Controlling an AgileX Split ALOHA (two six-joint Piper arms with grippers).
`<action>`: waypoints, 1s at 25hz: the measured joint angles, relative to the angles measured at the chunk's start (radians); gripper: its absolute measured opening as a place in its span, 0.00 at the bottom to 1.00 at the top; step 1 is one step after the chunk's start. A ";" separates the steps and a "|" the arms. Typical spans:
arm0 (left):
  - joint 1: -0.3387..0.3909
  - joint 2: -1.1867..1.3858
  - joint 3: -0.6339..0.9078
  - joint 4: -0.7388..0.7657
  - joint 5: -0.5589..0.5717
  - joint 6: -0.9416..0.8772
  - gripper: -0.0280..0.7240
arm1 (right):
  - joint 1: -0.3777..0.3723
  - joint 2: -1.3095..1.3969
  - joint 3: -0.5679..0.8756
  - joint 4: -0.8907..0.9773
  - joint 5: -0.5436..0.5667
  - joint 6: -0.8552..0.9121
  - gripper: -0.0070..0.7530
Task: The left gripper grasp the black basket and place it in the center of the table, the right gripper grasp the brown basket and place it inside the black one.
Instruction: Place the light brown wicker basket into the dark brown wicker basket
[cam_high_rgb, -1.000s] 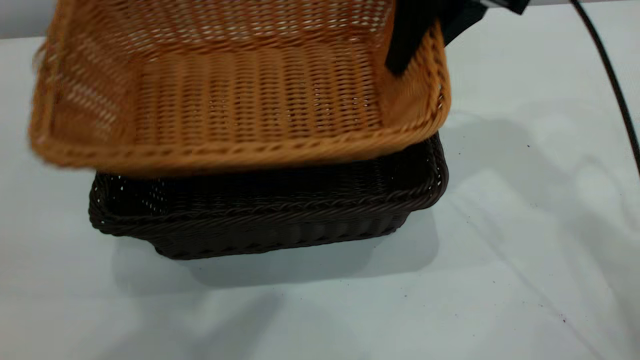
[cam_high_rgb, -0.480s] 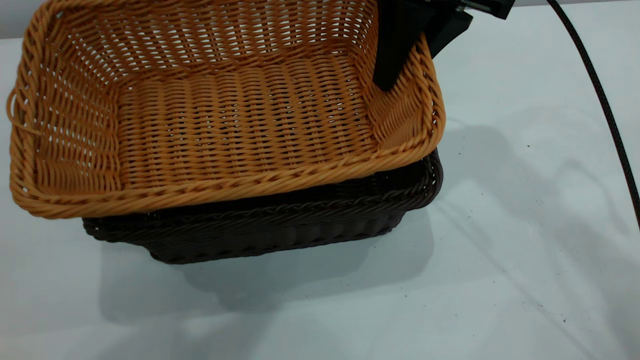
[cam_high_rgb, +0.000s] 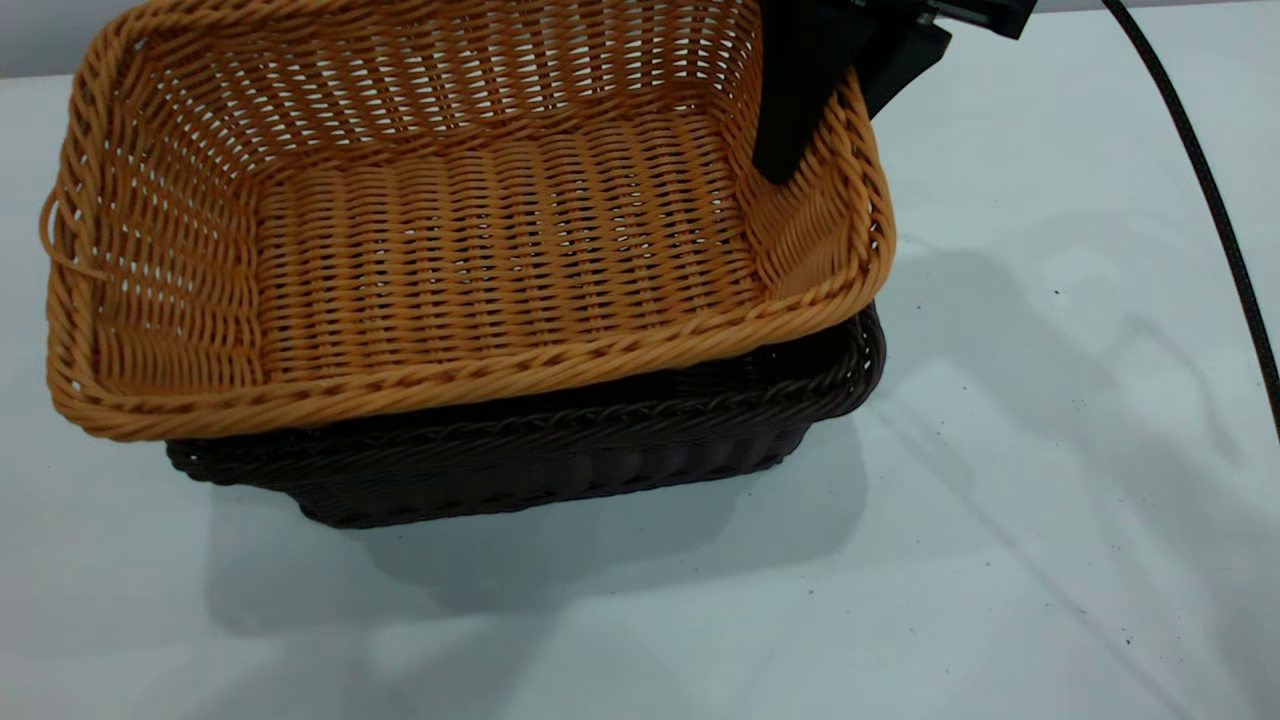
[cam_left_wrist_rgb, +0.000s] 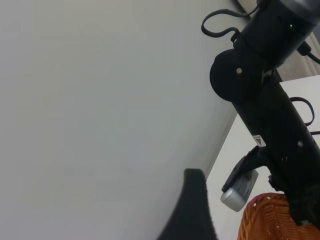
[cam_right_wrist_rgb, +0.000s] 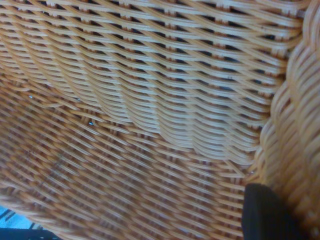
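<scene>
The brown basket (cam_high_rgb: 480, 250) hangs tilted over the black basket (cam_high_rgb: 560, 450), which stands on the table (cam_high_rgb: 1000, 500). The brown basket's left end, with its small loop, sticks out past the black basket's left end. I cannot tell whether the two touch. My right gripper (cam_high_rgb: 835, 120) is shut on the rim of the brown basket's right short wall, one finger inside and one outside. In the right wrist view, brown weave (cam_right_wrist_rgb: 150, 110) fills the frame, with one fingertip (cam_right_wrist_rgb: 267, 215) against it. My left gripper (cam_left_wrist_rgb: 194, 210) is raised away from both baskets and faces the wall.
A black cable (cam_high_rgb: 1210, 190) runs down the table's right side. In the left wrist view the right arm (cam_left_wrist_rgb: 270, 115) with its green light stands above a corner of the brown basket (cam_left_wrist_rgb: 270, 222). Bare table lies in front of and to the right of the baskets.
The brown basket has come down over the black one and steadied. Its left end swung left, then back a little right. The black basket has shifted slightly toward the camera.
</scene>
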 joint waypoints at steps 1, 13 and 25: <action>0.000 0.000 0.000 0.000 0.000 0.000 0.77 | 0.000 0.003 0.000 0.002 0.000 0.002 0.14; 0.000 0.000 0.000 0.000 0.003 0.000 0.75 | 0.000 0.041 0.000 0.010 0.000 0.006 0.14; 0.000 0.000 0.000 0.000 -0.001 0.000 0.75 | 0.000 0.045 0.000 -0.052 -0.001 0.061 0.14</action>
